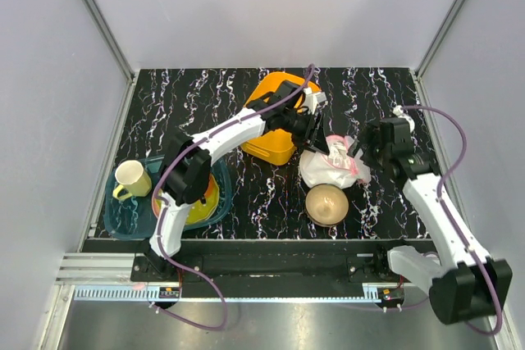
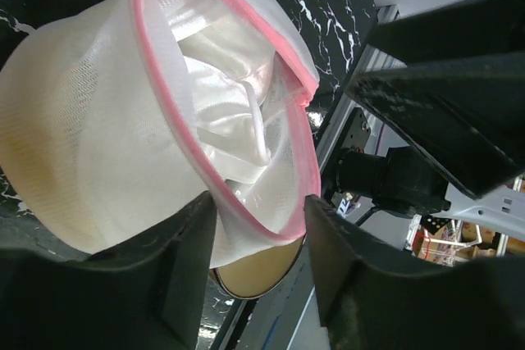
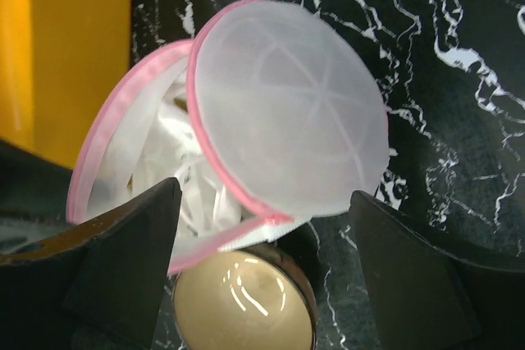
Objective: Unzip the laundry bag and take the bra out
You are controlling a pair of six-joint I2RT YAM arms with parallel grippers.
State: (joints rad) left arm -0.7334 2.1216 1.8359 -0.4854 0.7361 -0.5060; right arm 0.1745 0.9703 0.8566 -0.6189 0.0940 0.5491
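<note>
The laundry bag [image 1: 332, 163] lies right of the table's middle. It is white mesh with pink zipper trim and it is unzipped, its round lid flap [image 3: 287, 112] lifted. The bra [image 2: 221, 96] shows as crumpled cream-white fabric inside the bag, also in the right wrist view [image 3: 168, 161]. My left gripper [image 1: 310, 138] is open at the bag's left side; the pink rim [image 2: 279, 231] hangs between its fingers [image 2: 184, 260] unpinched. My right gripper [image 1: 361, 153] is open and empty at the bag's right side, its jaws wide apart over the bag's near edge [image 3: 262, 223].
A stiff tan bowl [image 1: 326, 202] stands just in front of the bag, partly under its edge [image 3: 242, 301]. An orange plastic basket [image 1: 279, 116] stands behind and left of the bag. A teal tray [image 1: 123, 219] at far left holds a yellow plate and a cream mug [image 1: 131, 178].
</note>
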